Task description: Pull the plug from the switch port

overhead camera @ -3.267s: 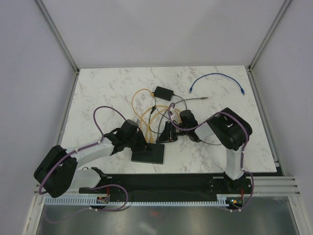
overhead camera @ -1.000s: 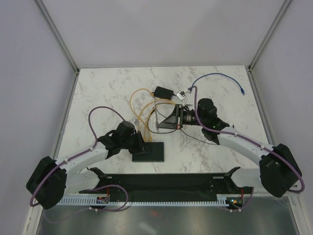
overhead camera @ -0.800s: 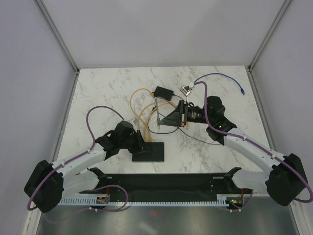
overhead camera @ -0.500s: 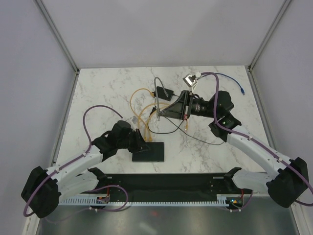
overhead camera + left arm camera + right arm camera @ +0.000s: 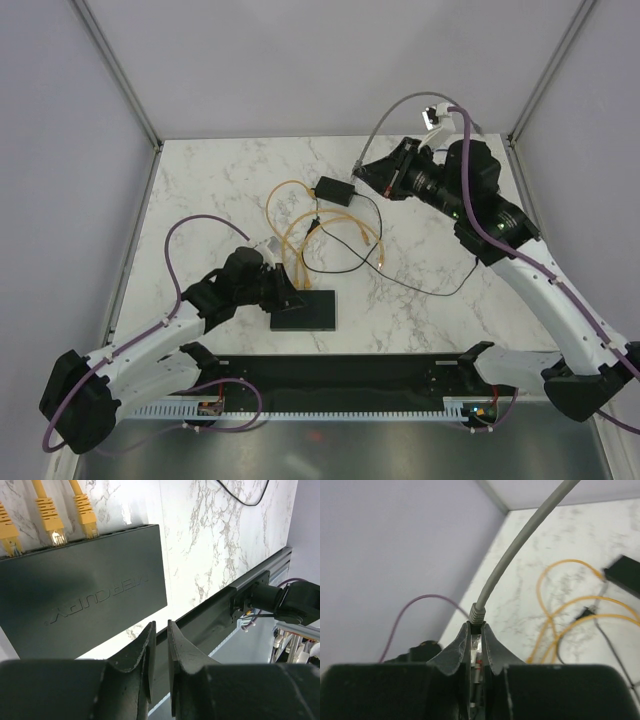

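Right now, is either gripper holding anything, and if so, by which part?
The right gripper pinches the grey cable at its plug, up in the air. The left gripper holds nothing.

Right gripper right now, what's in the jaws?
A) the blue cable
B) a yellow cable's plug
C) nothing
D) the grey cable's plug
D: the right wrist view shows the grey cable's plug pinched in the right gripper, and the top view shows it well apart from the switch.
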